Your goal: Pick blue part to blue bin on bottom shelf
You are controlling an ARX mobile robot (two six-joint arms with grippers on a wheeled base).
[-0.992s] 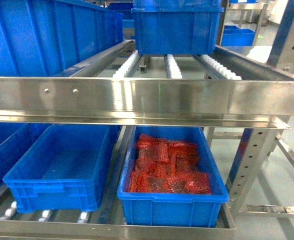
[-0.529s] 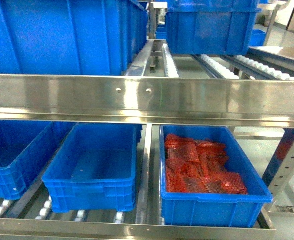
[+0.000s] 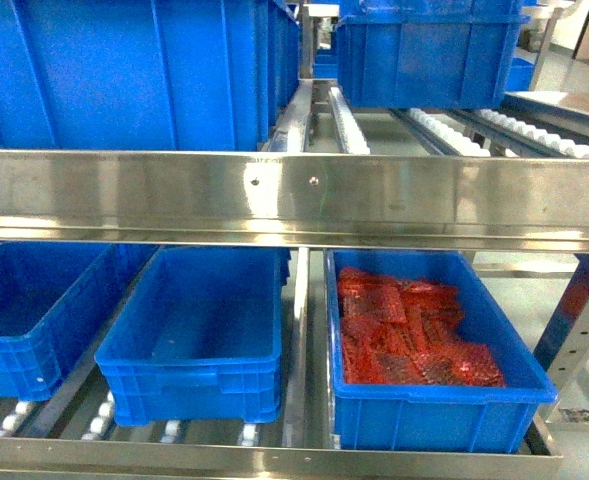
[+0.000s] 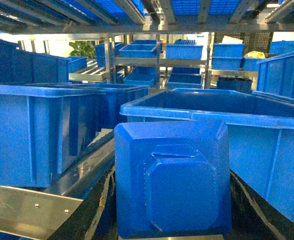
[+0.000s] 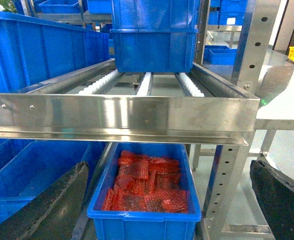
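The blue part, a bright blue block with a raised octagonal face, fills the lower middle of the left wrist view. My left gripper is shut on it, one black finger on each side. On the bottom shelf an empty blue bin stands in the middle, with another empty one to its left. My right gripper is open and holds nothing, hanging in front of the rack. Neither gripper shows in the head view.
A blue bin of red packets sits at the right of the bottom shelf. A wide steel rail fronts the upper shelf, which carries large blue bins and white rollers. A perforated steel post stands at the right.
The rack has slid to the right in the head view and looks about as far away as before. A further blue bin has come more fully into sight at the lower left.
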